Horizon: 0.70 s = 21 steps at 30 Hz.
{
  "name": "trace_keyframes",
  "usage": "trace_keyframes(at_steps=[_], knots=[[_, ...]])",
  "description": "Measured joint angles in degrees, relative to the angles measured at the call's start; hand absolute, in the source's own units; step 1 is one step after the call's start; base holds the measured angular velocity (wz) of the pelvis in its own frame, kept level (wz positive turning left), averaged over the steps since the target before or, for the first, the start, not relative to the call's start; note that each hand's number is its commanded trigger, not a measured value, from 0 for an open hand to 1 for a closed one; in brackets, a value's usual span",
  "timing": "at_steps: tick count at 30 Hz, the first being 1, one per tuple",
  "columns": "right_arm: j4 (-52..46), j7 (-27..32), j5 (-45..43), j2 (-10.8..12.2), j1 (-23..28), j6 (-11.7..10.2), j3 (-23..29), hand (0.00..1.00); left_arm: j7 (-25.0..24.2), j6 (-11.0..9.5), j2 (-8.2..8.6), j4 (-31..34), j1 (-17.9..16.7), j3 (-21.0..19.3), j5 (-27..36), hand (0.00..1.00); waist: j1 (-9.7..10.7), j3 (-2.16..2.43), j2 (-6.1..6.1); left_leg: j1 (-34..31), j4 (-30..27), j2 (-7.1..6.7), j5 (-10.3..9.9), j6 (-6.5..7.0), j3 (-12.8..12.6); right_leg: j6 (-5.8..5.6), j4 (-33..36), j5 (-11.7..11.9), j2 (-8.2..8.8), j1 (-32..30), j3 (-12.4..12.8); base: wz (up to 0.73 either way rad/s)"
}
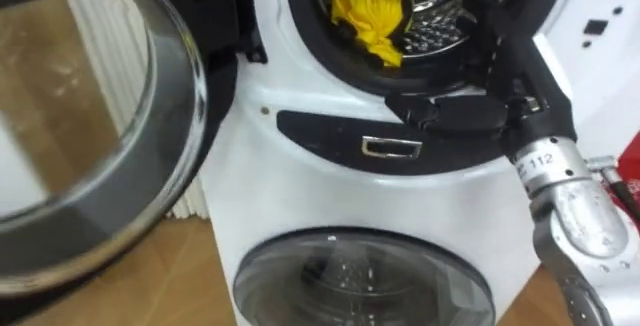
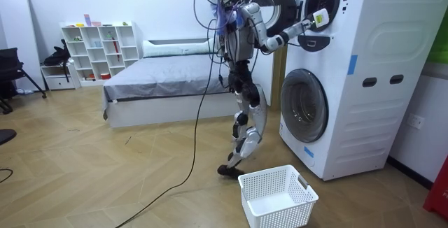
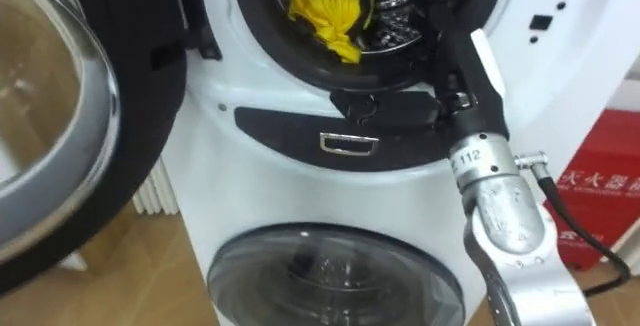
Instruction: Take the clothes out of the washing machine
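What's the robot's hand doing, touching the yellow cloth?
Cannot tell. Right eye view: the right hand reaches into the drum beside the yellow cloth, fingertips hidden.

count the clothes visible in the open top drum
1: a yellow garment draped at the front lip of the upper drum, left of centre. More may be hidden deeper inside the drum.

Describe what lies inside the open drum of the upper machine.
A yellow cloth lies inside the drum, and the robot's right hand reaches in beside it. The hand covers the drum's right side, so further clothes there cannot be seen.
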<state>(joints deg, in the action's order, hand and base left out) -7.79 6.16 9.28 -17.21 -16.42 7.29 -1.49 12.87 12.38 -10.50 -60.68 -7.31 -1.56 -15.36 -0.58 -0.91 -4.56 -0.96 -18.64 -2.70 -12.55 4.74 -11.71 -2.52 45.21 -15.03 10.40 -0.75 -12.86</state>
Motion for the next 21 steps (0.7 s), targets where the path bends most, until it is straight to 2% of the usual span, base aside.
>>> trace_keyframes(at_steps=[1, 2, 4, 5, 6, 7, 9, 11, 13, 17, 20, 21], knots=[[0.43, 0.17, -0.26, -0.01, 0.36, -0.13, 0.16, 0.0, 0.09, -0.12, -0.32, 0.0, 0.02, 0.44, -0.02, 0.0, 0.25, -0.1, 0.33, 0.57, 0.31, 0.1, -0.17, 0.31, 0.33, -0.13, 0.5, 0.4, -0.21, -0.33, 0.15, 0.0], [0.36, 0.2, -0.93, 0.02, 1.41, -0.29, 0.65, 0.0, 0.28, -0.43, -0.99, 0.03, 0.35, 0.74, -0.12, 0.0, 0.35, 0.07, 0.12, 0.89, 0.87, 0.36, -0.24, 0.54, 0.68, -0.62, -1.46, -0.73, -1.03, -1.42, 1.25, 0.07], [0.23, 0.18, -2.03, -0.04, 1.83, -0.29, 0.74, 0.0, 0.48, -0.75, -1.28, 0.01, 0.69, 0.94, -0.1, 0.0, 0.91, 0.07, 0.12, 0.65, 1.47, 1.01, 0.18, 0.9, 0.67, -0.35, -7.62, -1.74, -2.4, -3.91, 1.7, 0.05], [0.2, 0.19, -2.45, -0.08, 1.88, -0.19, 0.69, 0.0, 0.47, -0.79, -1.44, 0.01, 0.81, 1.34, -0.07, 0.0, 1.07, 0.07, -0.09, 0.41, 1.57, 1.08, 0.19, 0.95, 0.6, -0.29, -13.57, -0.93, -2.72, -4.46, 1.51, 0.09], [0.23, 0.12, -2.19, -0.1, 2.11, 0.02, 0.48, 0.0, 0.48, -0.74, -1.47, 0.01, 0.79, 1.63, -0.04, 0.0, 1.11, 0.33, -0.49, 0.67, 1.6, 0.84, 0.02, 1.15, 0.56, -0.15, -19.9, 3.54, -3.02, -4.24, 1.19, 0.13], [0.3, -0.04, -1.86, -0.1, 2.12, 0.24, 0.37, 0.0, 0.49, -0.71, -1.41, 0.0, 0.79, 1.7, -0.02, 0.0, 1.08, 0.44, -0.56, 0.84, 1.59, 0.79, -0.12, 1.22, 0.56, 0.79, -22.05, 5.05, -3.17, -4.03, 1.18, 0.12], [1.37, -0.88, -0.39, -0.36, 2.09, 0.38, 0.5, 0.0, 0.66, -0.76, -1.03, -0.07, 0.58, 1.72, 0.11, 0.0, -0.34, 0.98, 0.33, 1.8, 3.09, 1.49, -0.19, 0.9, 1.07, 0.81, -27.17, 7.25, -4.92, -1.49, 1.14, -0.03], [2.2, -1.29, 0.27, -0.79, 2.02, 0.28, 0.52, 0.0, 0.75, -0.73, -1.39, -0.18, 0.29, 1.67, 0.11, 0.0, -1.35, 1.19, 0.43, 1.86, 3.31, 2.09, -0.11, 0.65, 1.01, 1.03, -29.7, 8.36, -5.88, -0.51, 1.12, -0.05], [1.38, -1.81, 0.44, -0.82, 2.05, 0.3, 0.33, 0.0, 0.74, -0.04, -1.47, -0.55, -0.48, 1.31, -0.19, 0.0, -1.3, 1.31, 0.38, 1.79, 3.49, 2.43, -0.17, 0.52, 0.8, 1.19, -30.79, 8.89, -6.3, -0.22, 0.82, -0.1], [1.0, -3.16, 2.47, -0.8, 1.96, 0.62, 0.21, 0.0, 0.53, 0.23, -0.03, 0.34, -2.23, -0.53, -0.48, 0.0, -1.8, 1.28, 0.44, 2.8, 4.77, 2.81, -0.01, 0.16, -0.48, 1.47, -32.1, 9.72, -7.01, 0.19, 1.92, -0.19], [-1.08, -3.36, 2.35, -0.78, 1.93, 2.28, 0.22, 0.0, 0.39, 0.67, 0.57, 1.03, -2.59, -0.6, -0.47, 0.0, -2.11, 1.26, 0.48, 2.64, 5.17, 3.01, 0.16, -0.11, -0.79, 1.72, -32.62, 10.1, -7.33, -0.31, 2.17, -0.07], [-1.94, -3.63, 2.39, -0.78, 1.91, 2.87, 0.22, 0.0, 0.4, 0.88, 0.58, 1.04, -2.55, -0.6, -0.47, 0.0, -2.12, 1.41, 0.27, 2.67, 5.35, 3.13, 0.27, -0.29, -0.8, 1.81, -32.63, 10.16, -7.49, -0.37, 2.19, 0.0]])
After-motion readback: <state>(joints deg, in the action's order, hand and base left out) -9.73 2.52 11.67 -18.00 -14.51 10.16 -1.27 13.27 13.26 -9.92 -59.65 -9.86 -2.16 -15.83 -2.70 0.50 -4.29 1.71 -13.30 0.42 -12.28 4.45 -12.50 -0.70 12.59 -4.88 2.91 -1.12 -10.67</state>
